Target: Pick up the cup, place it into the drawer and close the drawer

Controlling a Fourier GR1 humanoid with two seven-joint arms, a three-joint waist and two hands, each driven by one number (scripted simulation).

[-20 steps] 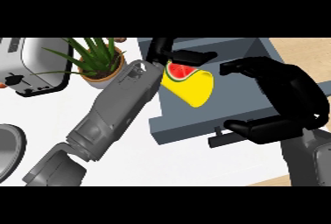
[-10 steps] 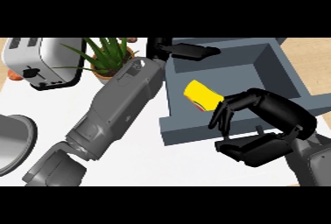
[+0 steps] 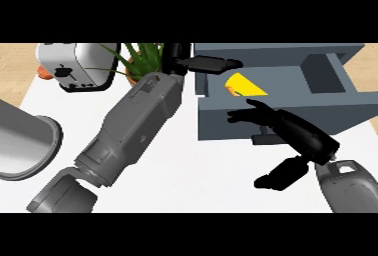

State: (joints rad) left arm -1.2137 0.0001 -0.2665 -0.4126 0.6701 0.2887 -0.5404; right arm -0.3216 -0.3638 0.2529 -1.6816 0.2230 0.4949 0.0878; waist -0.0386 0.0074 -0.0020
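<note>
Left hand (image 3: 193, 62): forearm stretched diagonally across the bench (image 3: 184, 170), fingers straight over the drawer's (image 3: 295, 117) rear left corner, holding nothing. Right hand (image 3: 284, 127): fingers extended, relaxed, at the drawer's front wall, empty. Cup (image 3: 245, 86): yellow, lying inside the open drawer, left part. Bench white; toaster (image 3: 74, 67), plant (image 3: 140, 57) at rear left; grey pot (image 3: 22, 145) at left edge.

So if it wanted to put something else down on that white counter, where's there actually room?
The widest bare patch of counter lies between the left forearm and the right hand, below the drawer. Another strip runs between the toaster, the metal pot and that forearm. Around the plant and left hand it's crowded.
</note>
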